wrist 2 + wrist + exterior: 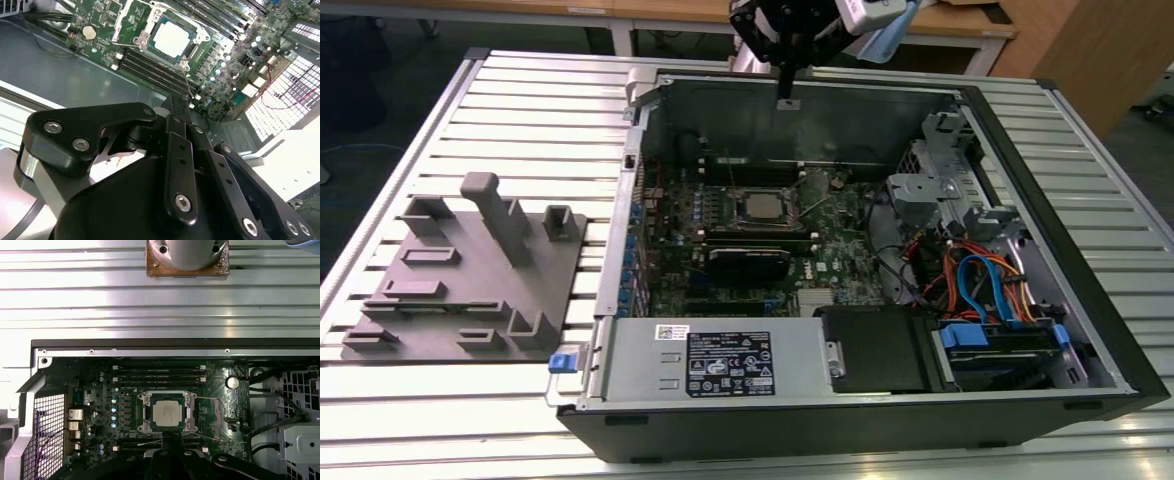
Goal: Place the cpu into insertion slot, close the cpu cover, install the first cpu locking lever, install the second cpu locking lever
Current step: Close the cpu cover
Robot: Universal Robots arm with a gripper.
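On the table (480, 420), inside the open computer case (854, 425), the cpu (757, 207) sits in the insertion slot (194, 44) with the cpu cover (145, 412) lying flat around it, and farther back the hand (785, 100) hangs above the case's far wall, fingers clenched together, grasping nothing.

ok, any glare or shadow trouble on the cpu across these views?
First wrist view: the cpu is evenly lit with no hotspot, while the slatted table throws bright bands. Second wrist view: the cpu top glares near white, and the gripper sits dark in the foreground. Exterior view: the case interior is shadowed, and the cpu reads dull grey.
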